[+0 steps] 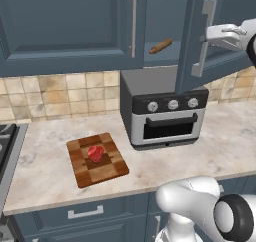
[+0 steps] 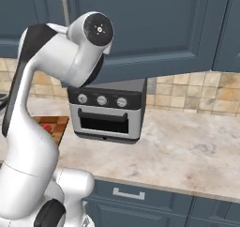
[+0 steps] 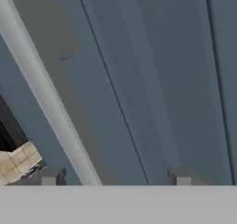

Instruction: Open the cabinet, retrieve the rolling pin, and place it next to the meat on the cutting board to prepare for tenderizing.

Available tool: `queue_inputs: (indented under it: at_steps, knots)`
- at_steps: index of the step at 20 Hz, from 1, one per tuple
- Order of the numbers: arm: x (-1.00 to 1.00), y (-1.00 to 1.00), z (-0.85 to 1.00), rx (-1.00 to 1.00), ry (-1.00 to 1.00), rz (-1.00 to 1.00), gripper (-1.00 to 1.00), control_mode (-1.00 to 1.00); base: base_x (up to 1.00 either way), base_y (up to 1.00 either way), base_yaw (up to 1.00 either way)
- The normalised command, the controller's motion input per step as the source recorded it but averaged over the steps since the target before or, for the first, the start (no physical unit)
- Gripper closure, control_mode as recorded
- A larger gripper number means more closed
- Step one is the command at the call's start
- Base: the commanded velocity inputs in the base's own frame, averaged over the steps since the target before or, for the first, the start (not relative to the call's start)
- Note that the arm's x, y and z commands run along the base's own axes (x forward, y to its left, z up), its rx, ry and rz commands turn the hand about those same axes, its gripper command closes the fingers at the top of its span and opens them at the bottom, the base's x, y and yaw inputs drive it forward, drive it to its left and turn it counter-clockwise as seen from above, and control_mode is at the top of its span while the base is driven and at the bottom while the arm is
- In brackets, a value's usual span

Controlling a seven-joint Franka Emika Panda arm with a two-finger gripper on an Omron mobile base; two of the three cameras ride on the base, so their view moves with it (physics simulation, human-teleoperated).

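- Cabinet (image 1: 65, 26): its right door (image 1: 210, 41) stands swung partly out, and your gripper (image 3: 115, 181) sits at that door's silver bar handle (image 3: 51, 112).
- Fingertips (image 3: 48, 179): set wide apart with the bar between them, nearer one tip; they close on nothing.
- Rolling pin (image 1: 161, 46): lying on the shelf inside the opening, above the toaster oven (image 1: 167, 113).
- Meat (image 1: 95, 153): resting on the cutting board (image 1: 107, 171), well left of the oven.
- Risk: judge the opening narrow; reach in now and your wrist may strike the door edge, or knock the pin deeper.
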Motion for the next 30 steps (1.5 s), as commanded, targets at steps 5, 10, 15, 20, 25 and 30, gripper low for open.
queue_inputs:
  at_steps: [5, 10, 15, 20, 25, 30]
  knots:
    - [-1.0, -0.23, 0.0, -0.05, -0.21, 0.08, -1.0, -1.0, 0.0, 0.0, 0.0]
    - [-1.0, 0.05, 0.0, -0.15, -0.25, 0.06, -1.0, -1.0, 0.0, 0.0, 0.0]
    - [-0.74, 0.81, 0.0, -0.32, -0.3, 0.02, -1.0, -1.0, 0.0, 0.0, 0.0]
    - [-0.37, 1.0, -0.01, -0.4, -0.39, 0.0, -1.0, -1.0, 0.0, 0.0, 0.0]
    - [-0.06, 1.0, -0.02, -0.44, -0.21, -0.05, -1.0, -1.0, 0.0, 0.0, 0.0]
    - [0.25, 0.73, -0.14, -0.4, 0.04, -0.26, -1.0, -1.0, 0.0, 0.0, 0.0]
